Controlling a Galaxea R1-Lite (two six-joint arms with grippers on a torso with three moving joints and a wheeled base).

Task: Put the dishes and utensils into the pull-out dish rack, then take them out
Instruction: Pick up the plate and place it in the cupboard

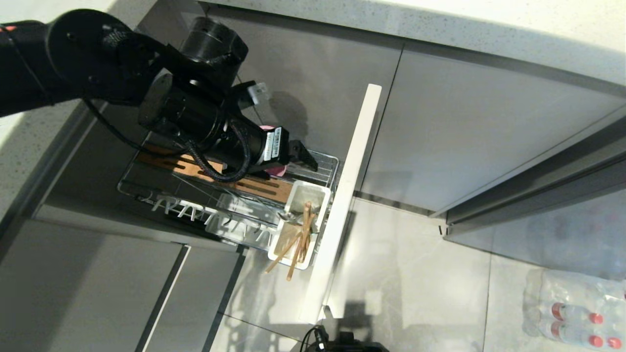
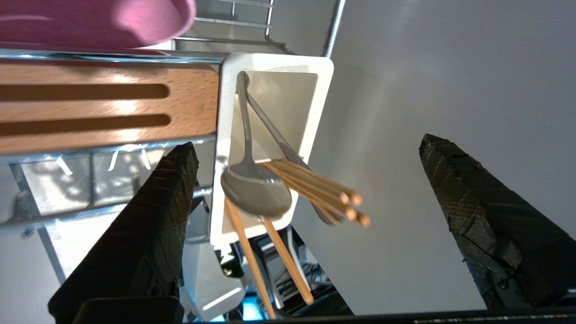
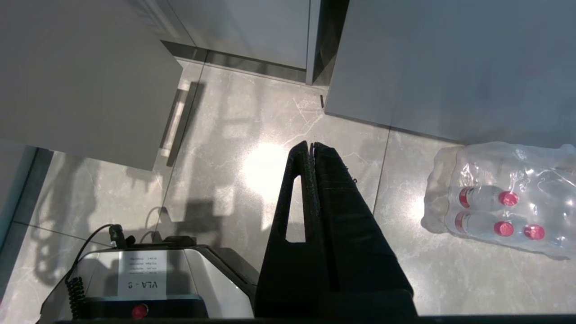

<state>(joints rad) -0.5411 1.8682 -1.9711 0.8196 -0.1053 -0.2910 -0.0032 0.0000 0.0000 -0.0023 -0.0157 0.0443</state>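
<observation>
The pull-out dish rack (image 1: pixel 326 164) stands drawn out, its pale front panel (image 1: pixel 347 195) towards the floor side. Its white utensil cup (image 2: pixel 274 135) holds wooden chopsticks (image 2: pixel 315 186) and a silver spoon (image 2: pixel 256 193), with a second metal utensil beside them. A pink bowl (image 2: pixel 99 22) sits behind the slotted wooden strip (image 2: pixel 103 103). My left gripper (image 2: pixel 308 141) hovers open over the cup end of the rack, with nothing between its fingers (image 2: pixel 153 234). My right gripper (image 3: pixel 311 144) hangs shut and empty over the floor.
A white pronged plate tray (image 1: pixel 220 220) lies in the rack. Grey cabinet fronts (image 1: pixel 489 137) run under the countertop (image 1: pixel 489 29). A shrink-wrapped pack of water bottles (image 1: pixel 577 313) lies on the tiled floor at the right. The robot's base (image 3: pixel 148 279) is below the right arm.
</observation>
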